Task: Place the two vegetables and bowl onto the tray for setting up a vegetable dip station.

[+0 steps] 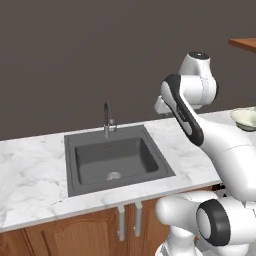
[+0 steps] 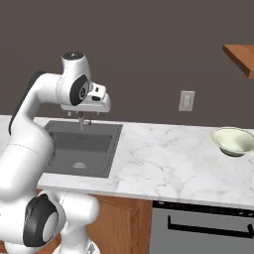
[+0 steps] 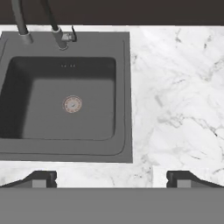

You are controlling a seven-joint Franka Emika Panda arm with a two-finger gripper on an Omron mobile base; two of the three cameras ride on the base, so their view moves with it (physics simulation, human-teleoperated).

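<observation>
One bowl (image 2: 232,141), pale cream, sits on the marble counter (image 2: 163,158) far right of the dark sink (image 2: 79,146). My gripper (image 3: 111,178) hangs w/ jaws spread wide, empty, above the sink's right edge.

A white marble counter (image 2: 163,163) is backed by a dark wall (image 1: 75,60). A grey sink (image 1: 112,160) is set near the counter's left end, above wooden cabinets (image 1: 75,235).

You have a white marbled desk (image 2: 168,158) over wooden cabinets. A dark grey sink (image 1: 116,159) is set into it, with a faucet (image 1: 107,119) at its back edge. The pale bowl (image 2: 233,141) rests on the desk, well apart from the sink.
</observation>
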